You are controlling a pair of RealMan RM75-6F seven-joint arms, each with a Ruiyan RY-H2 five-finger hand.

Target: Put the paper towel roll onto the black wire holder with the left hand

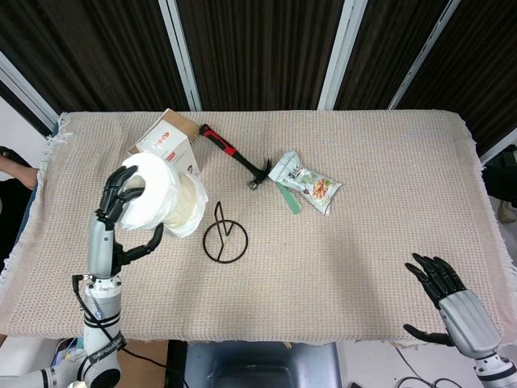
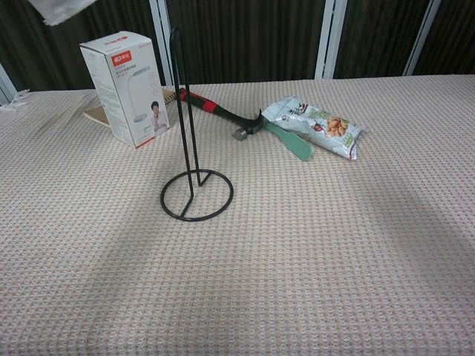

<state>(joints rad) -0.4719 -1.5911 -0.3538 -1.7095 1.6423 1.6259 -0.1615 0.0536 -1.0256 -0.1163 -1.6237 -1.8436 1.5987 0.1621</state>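
Observation:
My left hand [image 1: 123, 212] grips the white paper towel roll [image 1: 166, 196] and holds it high above the table, left of the black wire holder [image 1: 224, 237]. In the chest view only a corner of the paper towel roll [image 2: 63, 8] shows at the top left edge, while the black wire holder [image 2: 187, 126] stands upright with its ring base on the cloth. The left hand itself is out of the chest view. My right hand [image 1: 449, 303] hovers at the near right corner with fingers spread and nothing in it.
A white product box [image 1: 166, 142] stands at the back left, partly behind the roll. A red-handled hammer [image 1: 235, 157] and a snack bag [image 1: 305, 181] with a green spatula [image 1: 289, 196] lie behind the holder. The beige cloth [image 1: 363, 242] covers the table.

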